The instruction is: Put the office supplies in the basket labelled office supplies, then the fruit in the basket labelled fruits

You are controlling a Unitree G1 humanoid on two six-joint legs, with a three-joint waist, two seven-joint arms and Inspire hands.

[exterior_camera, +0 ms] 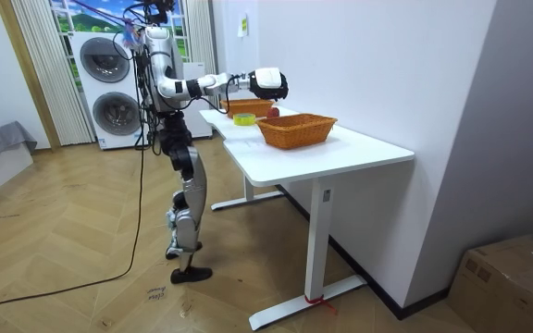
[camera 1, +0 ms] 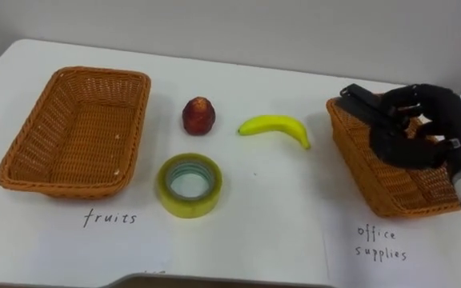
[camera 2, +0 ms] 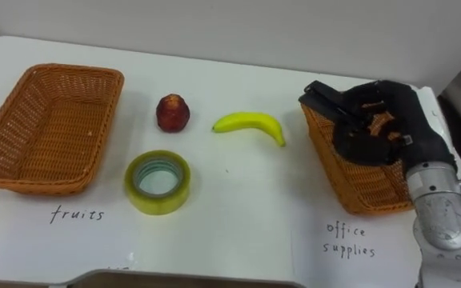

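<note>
Observed, right hand point(camera 1: 413, 138): black palm, white shell on the back, fingers built of short jointed segments, a small white tag at its back. Behind it a black cuff, then a silver-grey metal cylinder as forearm. Room view: head and torso white and silver with dark joints, thighs dark, lower legs silver-grey, feet black. Straps rise from the shoulders. A dark cable trails across the floor.

Two washing machines point(exterior_camera: 109, 85) stand stacked beyond the white table point(exterior_camera: 364, 146).
</note>
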